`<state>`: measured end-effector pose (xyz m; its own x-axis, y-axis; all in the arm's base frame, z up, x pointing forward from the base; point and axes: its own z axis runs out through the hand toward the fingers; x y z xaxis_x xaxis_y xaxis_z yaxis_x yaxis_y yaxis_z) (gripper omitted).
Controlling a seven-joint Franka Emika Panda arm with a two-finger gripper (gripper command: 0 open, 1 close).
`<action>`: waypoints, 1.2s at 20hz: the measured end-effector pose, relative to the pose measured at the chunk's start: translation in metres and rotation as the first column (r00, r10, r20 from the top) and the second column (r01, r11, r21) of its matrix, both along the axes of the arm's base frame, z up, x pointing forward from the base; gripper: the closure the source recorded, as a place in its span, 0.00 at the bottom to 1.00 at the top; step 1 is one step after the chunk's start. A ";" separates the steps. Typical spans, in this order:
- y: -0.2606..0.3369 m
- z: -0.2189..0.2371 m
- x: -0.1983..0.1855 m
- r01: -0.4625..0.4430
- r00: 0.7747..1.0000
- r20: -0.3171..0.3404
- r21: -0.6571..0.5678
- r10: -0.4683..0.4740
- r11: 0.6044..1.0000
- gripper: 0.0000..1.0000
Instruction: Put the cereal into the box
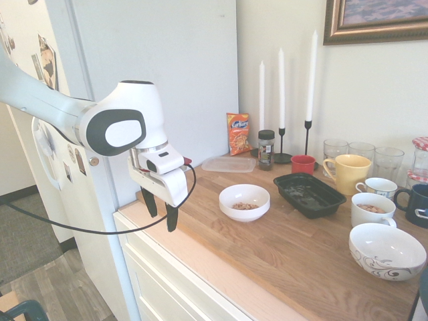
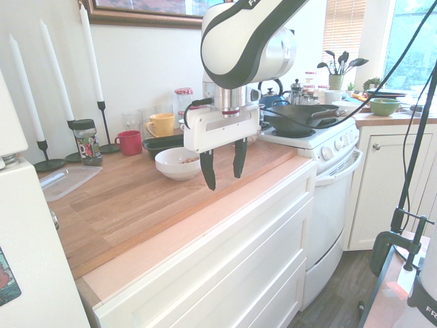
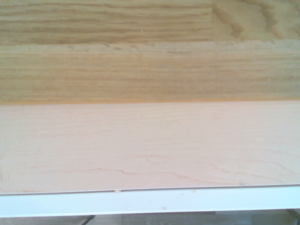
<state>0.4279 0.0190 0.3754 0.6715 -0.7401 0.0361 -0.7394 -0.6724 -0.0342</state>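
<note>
Beside the bowl (image 1: 245, 202), whose wall is partly hiding the cereal (image 1: 245, 206), the claw (image 1: 162, 217) is hanging wide open, holding nothing.

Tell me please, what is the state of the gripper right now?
Gripper: open, fingers apart, holding nothing, over the front edge of the wooden counter.

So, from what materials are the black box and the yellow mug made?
The black box: probably plastic, glossy, since its inside throws bright reflections and its wall looks thin. The yellow mug: likely glazed ceramic, smooth, judging by its even colour and thick handle, though painted metal cannot be excluded.
</note>
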 end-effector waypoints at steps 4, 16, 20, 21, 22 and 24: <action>-0.002 -0.001 0.003 -0.007 1.000 -0.001 -0.001 0.007 1.000 0.00; 0.028 0.030 0.132 -0.042 0.992 0.118 -0.111 0.055 0.993 0.00; 0.039 0.019 0.174 -0.057 0.991 0.107 -0.233 0.084 0.971 0.00; 0.045 0.017 0.183 -0.067 0.990 0.101 -0.273 0.098 0.960 0.00; 0.052 0.015 0.191 -0.074 0.989 0.096 -0.312 0.109 0.947 0.00; 0.062 0.011 0.202 -0.090 0.988 0.080 -0.384 0.130 0.919 0.00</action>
